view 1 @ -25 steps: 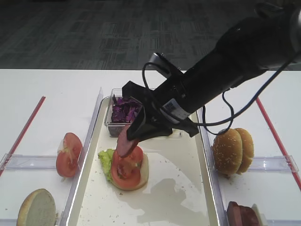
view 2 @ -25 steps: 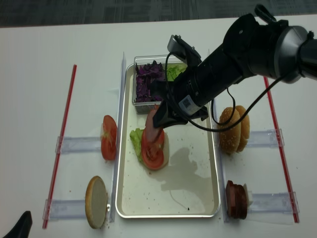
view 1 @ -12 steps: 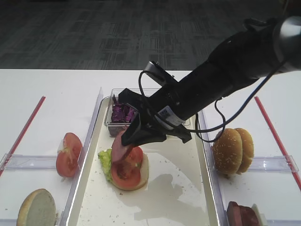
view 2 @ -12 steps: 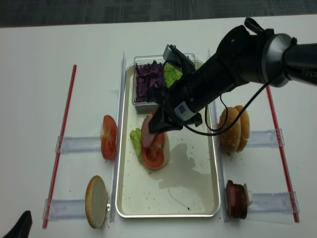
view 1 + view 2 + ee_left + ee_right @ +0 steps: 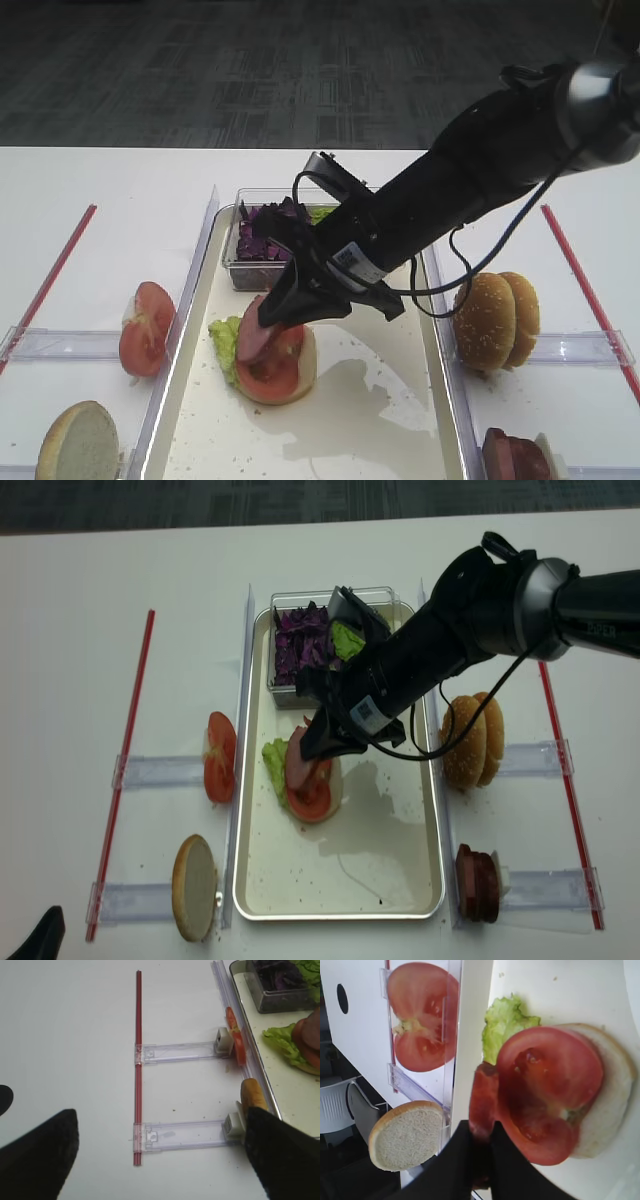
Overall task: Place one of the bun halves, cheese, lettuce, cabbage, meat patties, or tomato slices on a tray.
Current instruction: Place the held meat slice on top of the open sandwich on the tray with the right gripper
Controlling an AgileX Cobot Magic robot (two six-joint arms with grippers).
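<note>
The right gripper (image 5: pixel 481 1152) is seen pressed together on a meat patty (image 5: pixel 484 1102), which is pinched at its edge and held tilted against the left side of a tomato slice (image 5: pixel 547 1092). That slice lies on a bun half (image 5: pixel 607 1095) with its pale cut face up, and a piece of lettuce (image 5: pixel 506 1022) is tucked under it at the side. The stack rests in the left part of the tray (image 5: pixel 400 430), whose cream surface is dotted with crumbs. At the tray's far end a clear plastic box (image 5: pixel 290 685) is set, holding purple cabbage (image 5: pixel 298 640) and more green leaves. Left of the tray, more tomato slices (image 5: pixel 145 325) are stood on edge in a clear holder, and another bun half (image 5: pixel 78 440) is stood nearer the camera. To the right, sesame bun halves (image 5: pixel 495 318) and further meat patties (image 5: pixel 478 882) are held in like racks. The left gripper (image 5: pixel 150 1160) is kept well apart over the white table (image 5: pixel 70 1035); its two dark fingers are seen spread, with nothing between them.
</note>
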